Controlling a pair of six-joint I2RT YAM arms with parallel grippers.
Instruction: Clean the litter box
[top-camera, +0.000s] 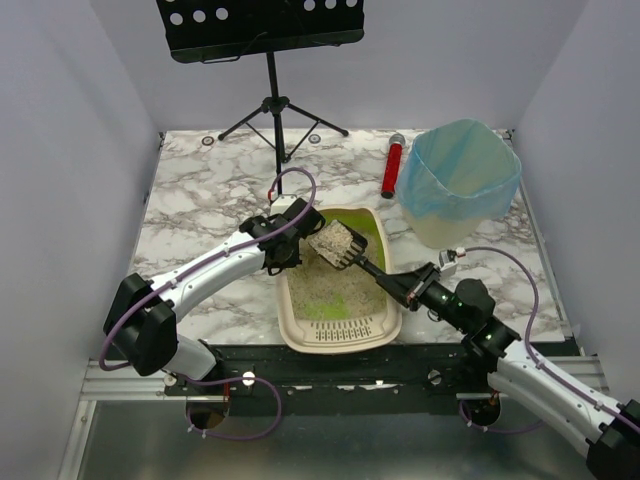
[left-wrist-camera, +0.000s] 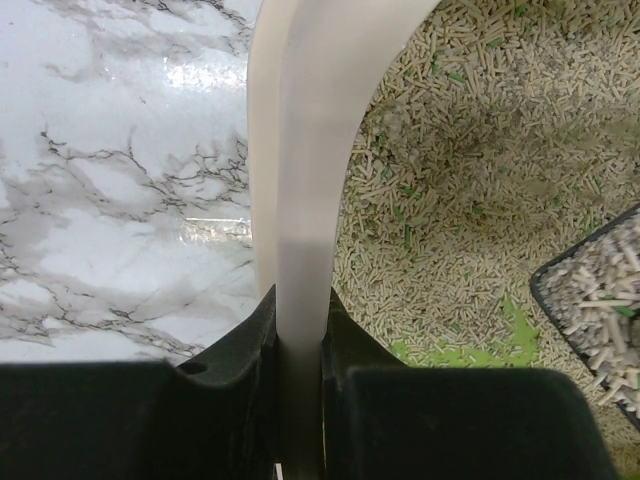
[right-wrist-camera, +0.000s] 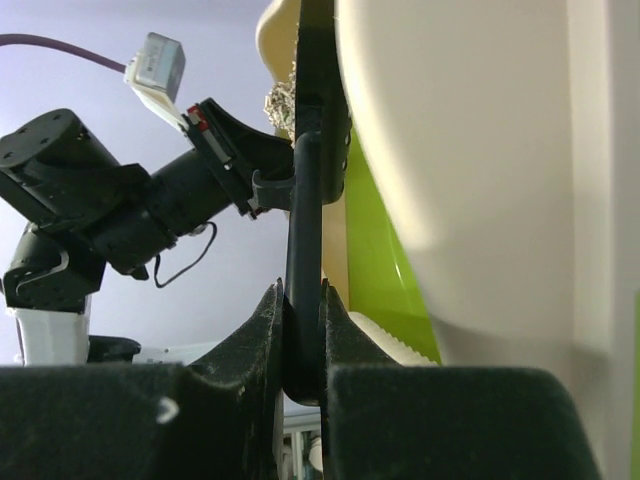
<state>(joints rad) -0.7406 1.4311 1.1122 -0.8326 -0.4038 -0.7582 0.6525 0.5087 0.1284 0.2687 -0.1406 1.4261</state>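
The litter box (top-camera: 372, 326), a beige tray with a lime-green inner rim and tan pellets, sits at the table's near middle. My left gripper (top-camera: 284, 250) is shut on its left rim, which shows as a beige wall (left-wrist-camera: 300, 200) clamped between my jaws in the left wrist view. My right gripper (top-camera: 405, 287) is shut on the black scoop's handle (right-wrist-camera: 303, 250). The scoop head (top-camera: 336, 245), loaded with pellets, is held tilted above the far end of the box. It also shows in the left wrist view (left-wrist-camera: 600, 310).
A bin lined with a translucent blue bag (top-camera: 461, 180) stands at the back right. A red tube (top-camera: 392, 166) lies beside it. A black music stand (top-camera: 272, 60) rises at the back. Grey walls close the sides.
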